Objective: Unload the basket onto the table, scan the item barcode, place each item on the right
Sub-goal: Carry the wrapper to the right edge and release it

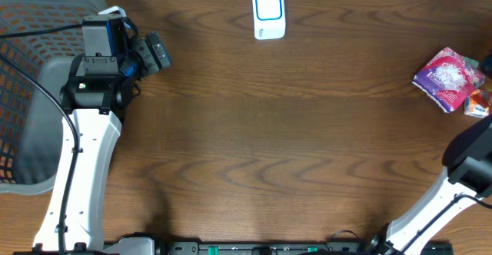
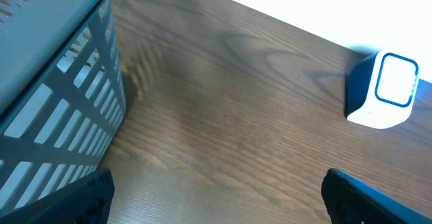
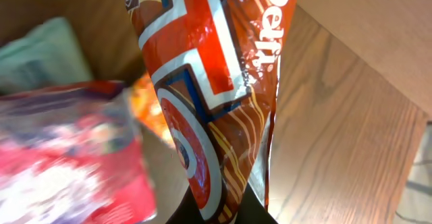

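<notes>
Left fingers (image 1: 156, 55) spread wide apart, nothing between them, hovering over the table (image 1: 269, 155). From the left wrist view both tips sit at the bottom corners of the frame, with bare wood between. The grey mesh basket (image 1: 23, 24) is just beside them on their left side. The white barcode scanner (image 1: 269, 13) with a blue-rimmed window stands ahead and to the right of them, well apart, near the far table edge.

Right fingers (image 3: 223, 214) are together, clamped on the lower end of the snack packet (image 3: 216, 96) (brown, with red, white and blue bands and partial lettering "Del"). The packet rises straight up out of the fingers and fills the middle of the right wrist view. Left of the fingers is a blurred pink packet (image 3: 67, 156), close by; a pale green item (image 3: 40, 55) lies beyond it, and something orange (image 3: 145, 102) shows between the pink packet and the held one. Can't tell what those two are. Both arms show overhead, and the right one's fingers are off the frame edge.
</notes>
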Controlling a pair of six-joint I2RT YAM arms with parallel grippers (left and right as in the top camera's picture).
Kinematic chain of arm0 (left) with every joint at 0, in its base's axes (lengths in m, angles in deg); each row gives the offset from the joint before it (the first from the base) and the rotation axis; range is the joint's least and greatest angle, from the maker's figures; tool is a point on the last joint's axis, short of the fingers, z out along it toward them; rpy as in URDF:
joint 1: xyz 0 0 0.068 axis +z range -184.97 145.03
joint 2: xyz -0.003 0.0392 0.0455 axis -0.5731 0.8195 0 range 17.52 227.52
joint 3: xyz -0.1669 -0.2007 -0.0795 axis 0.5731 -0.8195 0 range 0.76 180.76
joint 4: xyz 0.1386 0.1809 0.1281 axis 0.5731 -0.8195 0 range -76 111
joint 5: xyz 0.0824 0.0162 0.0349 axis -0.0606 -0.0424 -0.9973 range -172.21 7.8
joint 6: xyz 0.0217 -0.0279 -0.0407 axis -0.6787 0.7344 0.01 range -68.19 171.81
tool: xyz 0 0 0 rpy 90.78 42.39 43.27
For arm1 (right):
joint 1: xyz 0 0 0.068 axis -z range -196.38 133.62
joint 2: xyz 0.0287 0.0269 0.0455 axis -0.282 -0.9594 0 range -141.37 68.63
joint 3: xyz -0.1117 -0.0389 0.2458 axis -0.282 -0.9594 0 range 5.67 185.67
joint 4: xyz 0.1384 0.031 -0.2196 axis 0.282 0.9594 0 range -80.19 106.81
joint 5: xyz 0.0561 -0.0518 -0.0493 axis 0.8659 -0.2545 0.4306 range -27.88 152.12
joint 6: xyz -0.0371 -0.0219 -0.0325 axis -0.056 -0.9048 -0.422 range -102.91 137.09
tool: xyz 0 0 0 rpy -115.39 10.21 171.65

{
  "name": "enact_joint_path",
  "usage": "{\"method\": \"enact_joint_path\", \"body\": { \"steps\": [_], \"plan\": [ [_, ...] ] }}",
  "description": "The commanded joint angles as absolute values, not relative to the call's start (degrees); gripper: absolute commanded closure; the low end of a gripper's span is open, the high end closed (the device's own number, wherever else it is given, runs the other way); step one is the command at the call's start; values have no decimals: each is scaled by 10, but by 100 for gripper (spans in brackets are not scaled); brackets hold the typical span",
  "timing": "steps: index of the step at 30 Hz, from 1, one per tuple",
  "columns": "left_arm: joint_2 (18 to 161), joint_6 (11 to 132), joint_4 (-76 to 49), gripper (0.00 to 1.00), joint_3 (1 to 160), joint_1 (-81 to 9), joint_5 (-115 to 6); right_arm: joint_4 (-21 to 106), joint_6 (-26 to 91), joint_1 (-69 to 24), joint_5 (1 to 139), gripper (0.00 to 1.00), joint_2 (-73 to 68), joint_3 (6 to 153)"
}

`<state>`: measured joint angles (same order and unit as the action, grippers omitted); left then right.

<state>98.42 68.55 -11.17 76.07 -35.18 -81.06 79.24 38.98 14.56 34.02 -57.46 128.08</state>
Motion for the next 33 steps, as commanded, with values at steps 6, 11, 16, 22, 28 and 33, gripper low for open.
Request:
{"method": "enact_joint_path", "body": {
  "steps": [6,11,16,22,28,33],
  "plan": [
    [987,686,-111,2,767,-352,-813,797,393,191,392,92,-589,1259],
    [987,686,-111,2,767,-352,-813,797,393,199,424,45,-589,1249],
    [987,686,-111,2,767,-352,-813,797,393,199,488,29,-589,1248],
    [987,686,-111,2,767,-352,-813,811,376,195,597,30,-589,1248],
    [987,686,-111,2,767,-352,-813,836,374,175,673,41,-578,1249],
    [987,686,-111,2,767,-352,-813,837,341,150,734,42,-544,1249]
  ]
}}
